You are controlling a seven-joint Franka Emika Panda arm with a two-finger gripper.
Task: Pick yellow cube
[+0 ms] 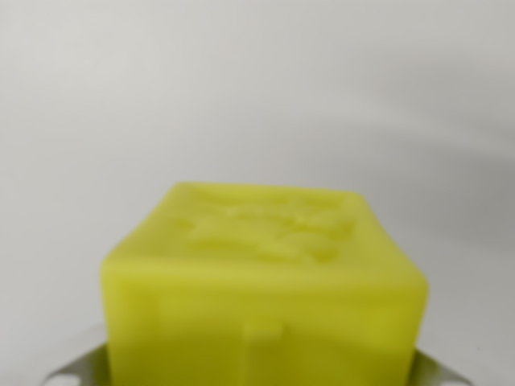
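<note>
A yellow cube [265, 281] fills the lower middle of the wrist view, very close and blurred, with a raised pattern on its top face. Pale grey fingers [80, 368] of my gripper [261, 374] show at the bottom corners, one against each side of the cube. The gripper is shut on the cube. The cube hides the fingertips and its own underside.
Behind the cube lies a plain white surface [257, 96] with soft grey shadows towards the wrist view's right. Nothing else stands in view.
</note>
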